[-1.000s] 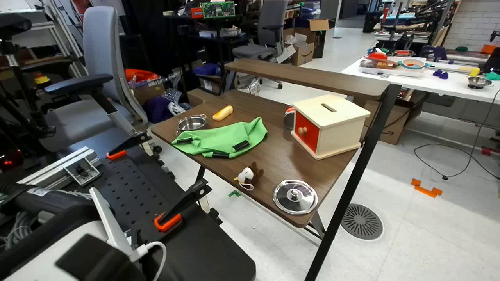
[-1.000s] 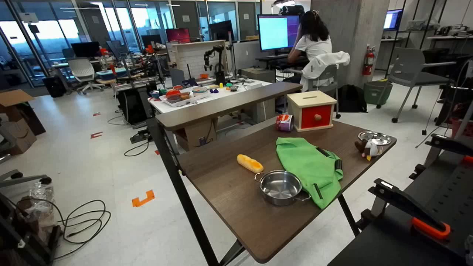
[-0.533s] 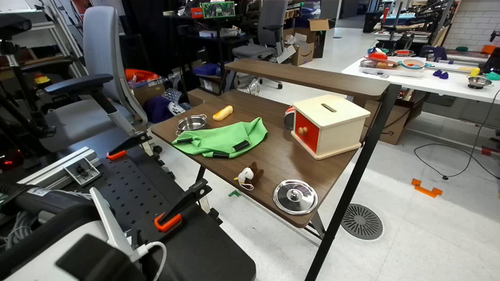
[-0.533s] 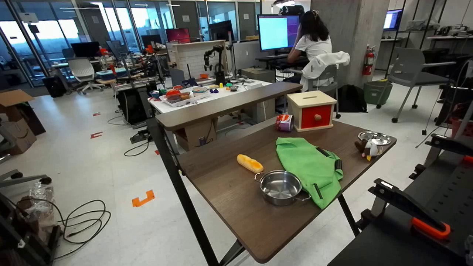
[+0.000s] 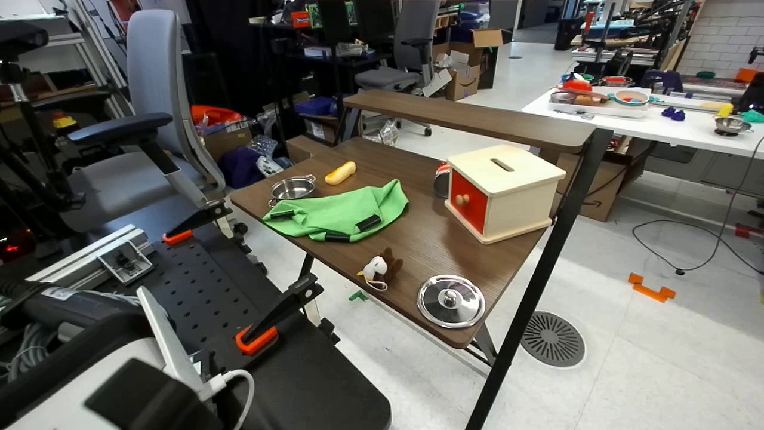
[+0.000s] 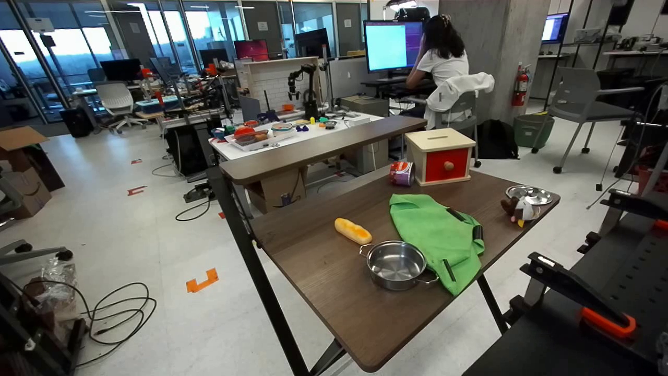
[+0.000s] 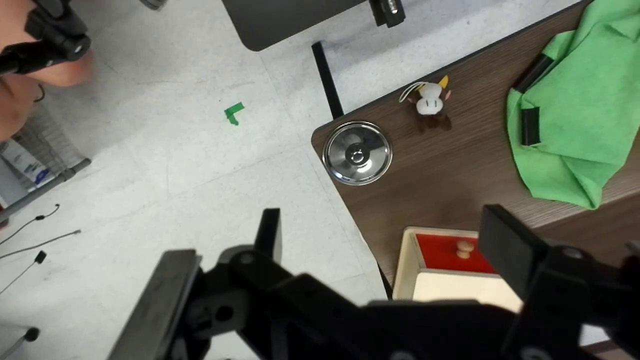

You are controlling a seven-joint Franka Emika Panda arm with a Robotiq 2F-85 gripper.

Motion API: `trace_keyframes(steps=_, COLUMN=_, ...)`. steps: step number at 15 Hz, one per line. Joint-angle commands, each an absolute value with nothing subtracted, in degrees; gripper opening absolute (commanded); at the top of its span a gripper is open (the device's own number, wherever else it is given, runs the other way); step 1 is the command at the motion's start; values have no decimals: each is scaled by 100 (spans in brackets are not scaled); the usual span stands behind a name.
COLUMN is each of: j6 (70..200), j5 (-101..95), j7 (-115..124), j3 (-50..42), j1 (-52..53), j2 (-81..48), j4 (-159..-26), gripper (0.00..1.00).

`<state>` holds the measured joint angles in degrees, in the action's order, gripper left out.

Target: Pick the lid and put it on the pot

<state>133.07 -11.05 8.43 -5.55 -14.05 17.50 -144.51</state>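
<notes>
Your Robotiq gripper point(image 7: 382, 220) stands released in the wrist view, its fingers spread wide. You have the silvery lid point(image 7: 357, 152) lying knob-up at a corner of the wood-grain table point(image 7: 440, 172), near the brown-and-white plush toy point(image 7: 431, 106). The two-handled steel pot point(image 6: 396, 265) sits upright well apart from the lid, just beside the green cloth point(image 6: 438, 235).

Shiny knobbed lid point(image 5: 452, 302) lying flat, steel pot point(image 6: 396, 266) upright, well apart

Lid point(image 5: 451, 301) and pot point(image 5: 293, 189) sit well apart on the table point(image 5: 427, 236).
</notes>
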Motion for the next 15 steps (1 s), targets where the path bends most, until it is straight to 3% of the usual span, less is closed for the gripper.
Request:
trace_keyframes(steps=1, j6=13803, j5=-685, j7=1011, j3=-618, j1=-1190, j2=864, j4=-14292, gripper=100)
trace_keyframes(steps=15, j6=16122, j5=-326, j7=1147, j3=-969, j1=-973, j2=-1673, j4=-14020, gripper=100)
